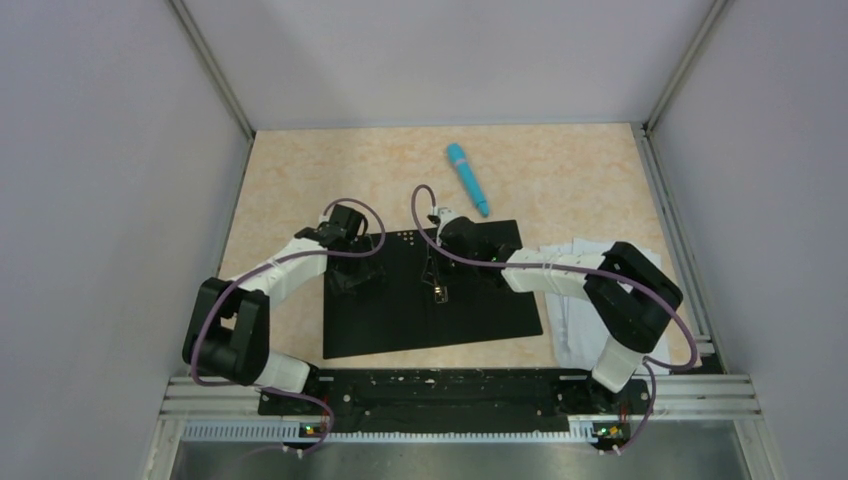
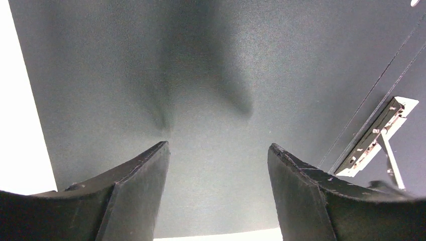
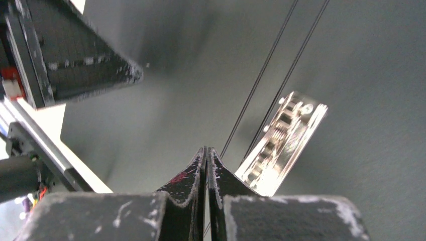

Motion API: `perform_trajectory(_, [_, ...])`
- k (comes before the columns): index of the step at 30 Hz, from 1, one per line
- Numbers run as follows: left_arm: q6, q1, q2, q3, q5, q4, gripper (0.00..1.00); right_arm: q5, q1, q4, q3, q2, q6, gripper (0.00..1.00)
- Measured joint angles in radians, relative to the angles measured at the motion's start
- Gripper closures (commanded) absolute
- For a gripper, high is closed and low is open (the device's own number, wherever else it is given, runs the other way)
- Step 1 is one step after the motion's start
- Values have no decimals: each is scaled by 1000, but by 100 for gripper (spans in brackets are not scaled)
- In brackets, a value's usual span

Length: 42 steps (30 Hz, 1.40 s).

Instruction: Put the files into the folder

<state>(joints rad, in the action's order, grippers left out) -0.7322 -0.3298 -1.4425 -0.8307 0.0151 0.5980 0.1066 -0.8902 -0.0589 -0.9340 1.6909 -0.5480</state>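
Observation:
The folder [image 1: 480,310] lies open on the table, black inside up, with its metal spine clip [image 1: 440,291] near the middle. The files [image 1: 573,335], white rumpled sheets, lie to the right of it, partly under the right arm. My left gripper [image 1: 348,272] hovers open just above the folder's left half [image 2: 216,65], with nothing between its fingers [image 2: 145,186]. My right gripper [image 1: 434,264] is shut and empty over the spine, just left of the clip [image 3: 281,145]. Its joined tips [image 3: 206,150] point at the black inside [image 3: 361,75].
A blue pen-like stick [image 1: 467,178] lies on the beige table beyond the folder. Grey walls close in the left, right and back sides. In the left wrist view the clip [image 2: 377,138] shows at right and bright table [image 2: 20,125] at left.

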Motion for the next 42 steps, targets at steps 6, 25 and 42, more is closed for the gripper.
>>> perform_trajectory(6, [14,0,-8,-7,0,0,24,-3,53,7,-98,69,51,99])
perform_trajectory(25, [67,0,-9,-46,64,-9,22,3,107,137,-340,268,103,87])
perform_trajectory(42, [17,-359,-89,-359,55,-143,14,-310,314,422,-203,-315,30,8])
